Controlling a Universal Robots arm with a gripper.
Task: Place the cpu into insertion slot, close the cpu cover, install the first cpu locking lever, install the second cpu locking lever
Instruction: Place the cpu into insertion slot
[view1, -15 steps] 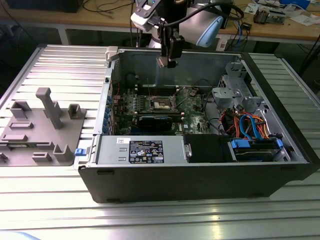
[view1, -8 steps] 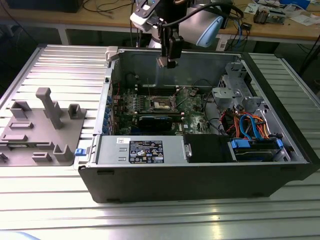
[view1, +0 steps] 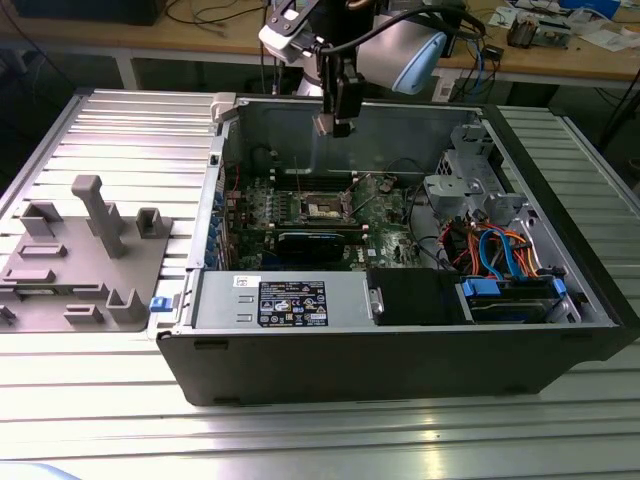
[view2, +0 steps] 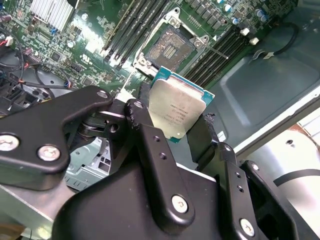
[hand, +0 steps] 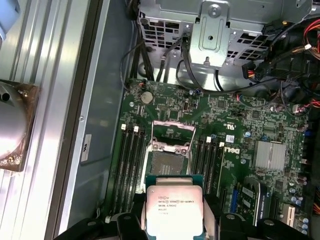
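Black jointed links of your claw (view2: 174, 120) sit closest in both wrist views, and its two fingers are closed part-way, pinching the small square silvery-grey cpu (view2: 176, 107) by opposite edges. That edge grip likely keeps the flat faces untouched. The chip hangs above the board, apart from it, with the square dark-framed insertion slot (hand: 167, 162) just ahead of it and not yet filled. The thin silver metal cpu cover (hand: 172, 145) looks swung up at the slot's far side, which would leave the socket open for the chip. Around the slot spreads the green motherboard (hand: 235, 125), lying inside the dark grey open computer case (view1: 400, 360). In the exterior view the case rests on a ribbed aluminium tabletop (view1: 100, 420). A grey moulded fixture tray (view1: 85, 260) stands near it on the exterior view's left. Behind runs a wooden workbench (view1: 560, 62) strewn with cables.
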